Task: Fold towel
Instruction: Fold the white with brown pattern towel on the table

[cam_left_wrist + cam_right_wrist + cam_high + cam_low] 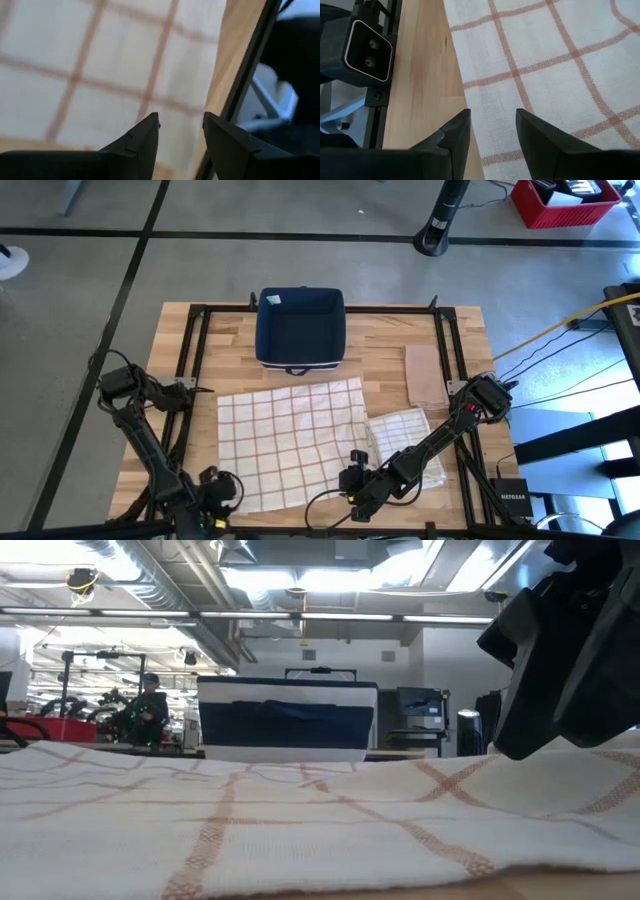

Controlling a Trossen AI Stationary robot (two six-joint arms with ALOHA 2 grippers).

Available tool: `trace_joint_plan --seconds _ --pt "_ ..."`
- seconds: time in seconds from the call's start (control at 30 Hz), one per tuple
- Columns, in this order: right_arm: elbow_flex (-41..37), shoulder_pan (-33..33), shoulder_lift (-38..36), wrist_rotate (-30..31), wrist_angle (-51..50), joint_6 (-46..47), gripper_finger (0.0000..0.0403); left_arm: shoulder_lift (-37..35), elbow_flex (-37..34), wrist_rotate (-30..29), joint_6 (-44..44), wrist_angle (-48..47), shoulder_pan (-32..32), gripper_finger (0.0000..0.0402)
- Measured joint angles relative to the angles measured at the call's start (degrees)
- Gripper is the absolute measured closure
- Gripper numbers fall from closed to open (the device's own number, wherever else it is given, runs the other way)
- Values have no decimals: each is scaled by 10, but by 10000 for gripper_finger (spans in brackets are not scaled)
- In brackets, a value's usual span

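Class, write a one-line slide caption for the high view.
Both hands, left and right, open at the near edge of a flat checked towel, navy bin behind.

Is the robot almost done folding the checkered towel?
Not yet. The checkered towel lies flat and unfolded. Another folded towel sits beside it. The left gripper and right gripper hover open at its near edge, holding nothing. Grabbing and folding are left.

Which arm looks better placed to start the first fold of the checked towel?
Hard to separate: both hover open over the flat checked towel's near edge. The left claw is at its near-left corner, the right claw at its near-right corner, beside a folded towel. A two-arm lift seems likeliest.
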Motion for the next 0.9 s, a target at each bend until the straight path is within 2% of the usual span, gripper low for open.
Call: trace_joint_plan --seconds 0.17,0.23,0.33,0.43,0.67,0.9 --pt "0 0 0 0 0 0 244 10 -4 -121 19 -2 3 254" --pt "0 0 0 0 0 0 244 23 -12 -98 11 -4 6 254" --pt "0 0 0 0 0 0 244 43 -21 1 4 -6 7 254" --pt "0 0 0 0 0 0 244 49 -20 73 -9 -18 5 254" --pt "0 0 0 0 0 0 244 23 -20 100 -23 -51 -2 254" --pt "1 5 -33 -63 -1 -8 244 1 20 58 13 -62 -2 254"
